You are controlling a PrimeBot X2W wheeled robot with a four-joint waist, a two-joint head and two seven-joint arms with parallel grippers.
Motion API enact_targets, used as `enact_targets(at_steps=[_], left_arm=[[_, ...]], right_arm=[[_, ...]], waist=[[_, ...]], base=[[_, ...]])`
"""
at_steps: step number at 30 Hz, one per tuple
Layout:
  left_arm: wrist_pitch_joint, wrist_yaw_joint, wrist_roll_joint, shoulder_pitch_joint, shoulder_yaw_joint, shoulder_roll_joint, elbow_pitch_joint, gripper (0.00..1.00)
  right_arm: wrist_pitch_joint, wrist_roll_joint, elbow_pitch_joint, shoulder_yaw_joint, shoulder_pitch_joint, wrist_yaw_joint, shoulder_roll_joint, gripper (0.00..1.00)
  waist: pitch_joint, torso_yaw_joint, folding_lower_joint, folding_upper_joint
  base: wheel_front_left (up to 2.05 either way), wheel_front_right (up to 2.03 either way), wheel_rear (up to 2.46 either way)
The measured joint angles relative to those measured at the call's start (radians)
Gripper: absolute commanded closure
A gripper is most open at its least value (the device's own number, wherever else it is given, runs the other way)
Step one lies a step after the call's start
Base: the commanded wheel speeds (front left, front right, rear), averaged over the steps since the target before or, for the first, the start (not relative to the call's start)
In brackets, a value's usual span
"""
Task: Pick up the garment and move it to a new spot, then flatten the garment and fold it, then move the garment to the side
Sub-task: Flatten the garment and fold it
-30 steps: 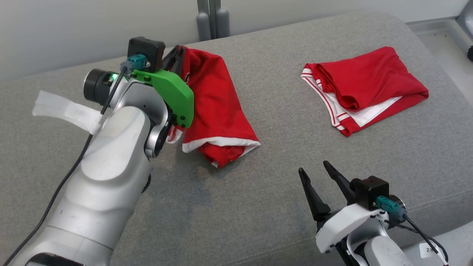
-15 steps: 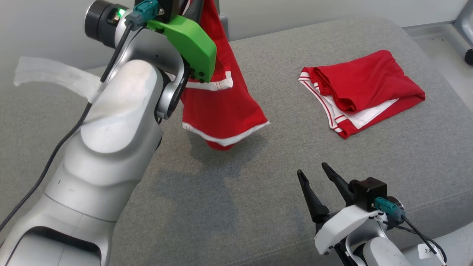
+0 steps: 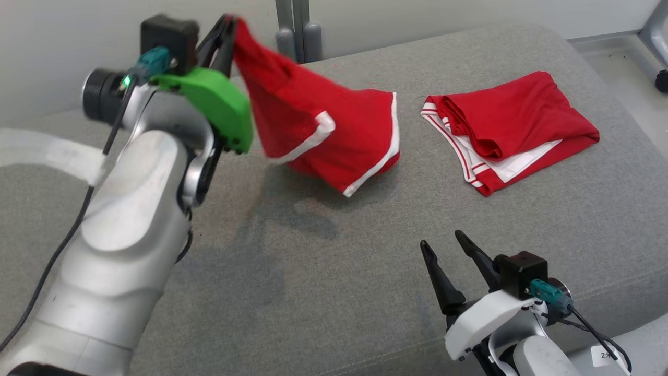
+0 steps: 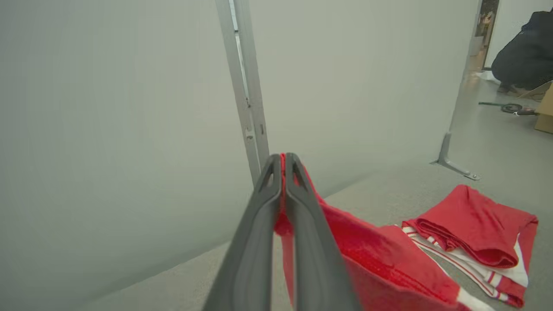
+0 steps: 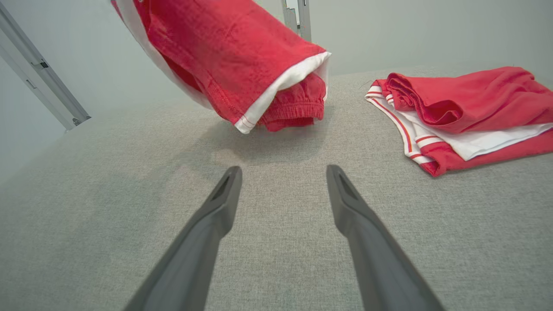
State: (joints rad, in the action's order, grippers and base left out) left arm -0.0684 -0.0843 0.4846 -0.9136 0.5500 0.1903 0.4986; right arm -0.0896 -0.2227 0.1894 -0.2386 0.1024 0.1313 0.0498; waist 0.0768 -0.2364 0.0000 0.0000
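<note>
The garment (image 3: 323, 130) is a pair of red shorts with white trim, hanging from one end and stretched out to the right over the grey cushion (image 3: 334, 271). My left gripper (image 3: 227, 23) is raised at the back left and shut on its top edge. In the left wrist view the closed fingers (image 4: 283, 157) pinch red cloth, and the garment (image 4: 371, 259) falls away below them. Its lower hem (image 5: 276, 86) hangs close to the cushion; I cannot tell whether it touches. My right gripper (image 3: 441, 238) stands open at the front right, (image 5: 284, 169) with nothing between its fingers.
A second red and white garment (image 3: 511, 125) lies folded at the back right of the cushion. A metal post (image 3: 295, 26) rises behind the cushion against a pale wall. Far off in the left wrist view a person (image 4: 522, 65) crouches near a cardboard box (image 4: 545, 108).
The left gripper lifted the garment off the cushion, rose high, then came down and to the left. The cloth has swung out to the right. The right arm has stayed put.
</note>
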Motion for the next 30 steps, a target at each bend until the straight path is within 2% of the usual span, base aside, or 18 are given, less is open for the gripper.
enact_targets(at_steps=[6,11,12,13,14,15,21,25,30], left_arm=[[0.004,-0.041,0.027,0.172,-0.045,0.108,0.161,1.00],[0.033,-0.057,0.040,0.240,-0.057,0.136,0.251,1.00],[0.039,-0.057,0.040,0.248,-0.055,0.138,0.265,0.96],[0.049,-0.057,0.040,0.253,-0.053,0.140,0.278,0.48],[0.053,-0.057,0.040,0.255,-0.052,0.140,0.290,0.48],[0.053,-0.058,0.040,0.256,-0.050,0.140,0.304,0.00],[0.114,-0.069,0.040,0.260,-0.054,0.139,0.347,0.00],[0.163,-0.068,0.037,0.262,-0.049,0.131,0.320,0.00],[0.134,-0.016,0.020,0.276,0.035,0.041,0.226,0.00]], right_arm=[[0.004,0.008,-0.007,0.009,-0.006,0.000,0.000,0.00],[0.015,0.016,-0.019,0.009,-0.008,0.000,0.000,0.00],[0.018,0.018,-0.021,0.008,-0.008,0.000,0.000,0.00],[0.019,0.021,-0.023,0.008,-0.009,0.000,0.000,0.00],[0.021,0.023,-0.025,0.007,-0.010,0.000,0.000,0.00],[0.024,0.024,-0.026,0.006,-0.010,0.000,0.000,0.00],[0.030,0.024,-0.033,0.006,-0.012,0.000,0.000,0.00],[0.031,0.024,-0.036,0.009,-0.017,0.000,0.000,0.00],[0.032,0.025,-0.040,0.025,-0.029,0.000,0.000,0.00]], waist=[[0.001,0.005,0.0000,0.0000],[0.002,0.021,0.0000,0.0000],[0.002,0.025,0.0000,0.0000],[0.002,0.029,0.0000,0.0000],[0.001,0.032,0.0000,0.0000],[0.001,0.035,0.0000,0.0000],[-0.006,0.045,0.0000,0.0000],[-0.010,0.047,0.0000,0.0000],[-0.011,0.055,0.0000,0.0000]], base=[[0.00,0.00,0.00],[0.00,0.00,0.00],[0.00,0.00,0.00],[0.00,0.00,0.00],[0.00,0.00,0.00],[0.00,0.00,0.00],[0.00,0.00,0.00],[0.00,0.00,0.00],[0.00,0.00,0.00]])
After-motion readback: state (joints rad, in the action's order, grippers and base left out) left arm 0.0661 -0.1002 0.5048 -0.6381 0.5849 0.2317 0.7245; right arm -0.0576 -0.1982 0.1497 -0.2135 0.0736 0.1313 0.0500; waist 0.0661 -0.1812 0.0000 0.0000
